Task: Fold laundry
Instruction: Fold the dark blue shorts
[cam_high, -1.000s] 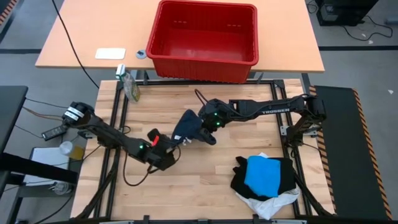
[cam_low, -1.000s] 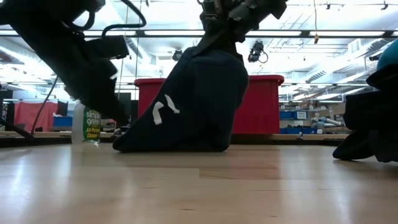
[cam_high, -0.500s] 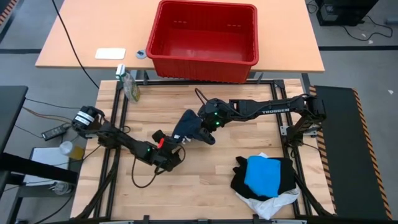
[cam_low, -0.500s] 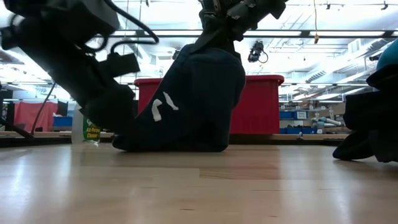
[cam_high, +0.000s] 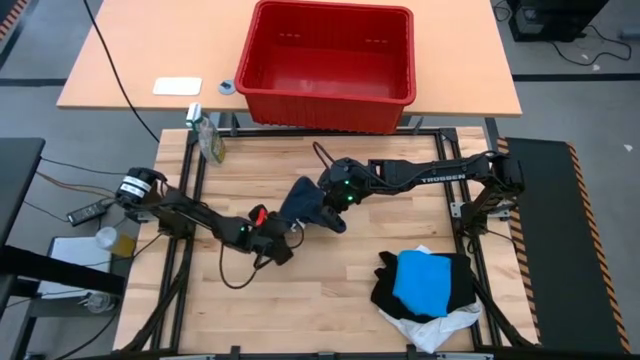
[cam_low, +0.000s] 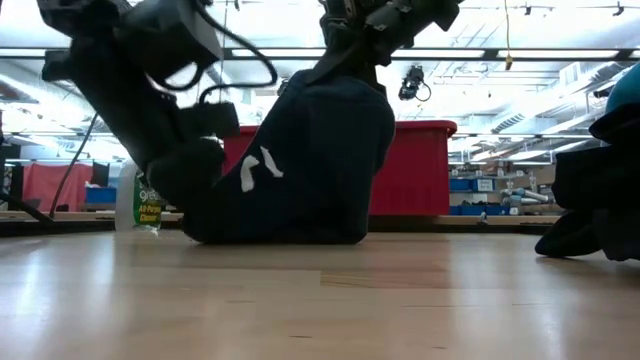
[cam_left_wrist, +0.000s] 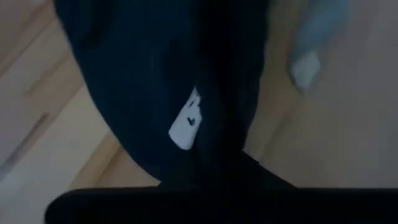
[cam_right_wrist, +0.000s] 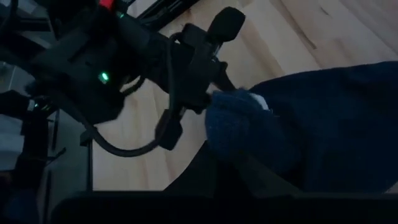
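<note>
High view: right gripper (cam_high: 330, 200) is holding the dark navy soft cloth garment (cam_high: 305, 203) clamped and raised at table centre, while left gripper (cam_high: 284, 232) is pinching its lower corner, the cloth slanting up from left fingers toward right

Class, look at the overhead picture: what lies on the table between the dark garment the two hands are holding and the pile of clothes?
Nothing: in the high view only bare table separates the dark garment from the pile of clothes.
</note>
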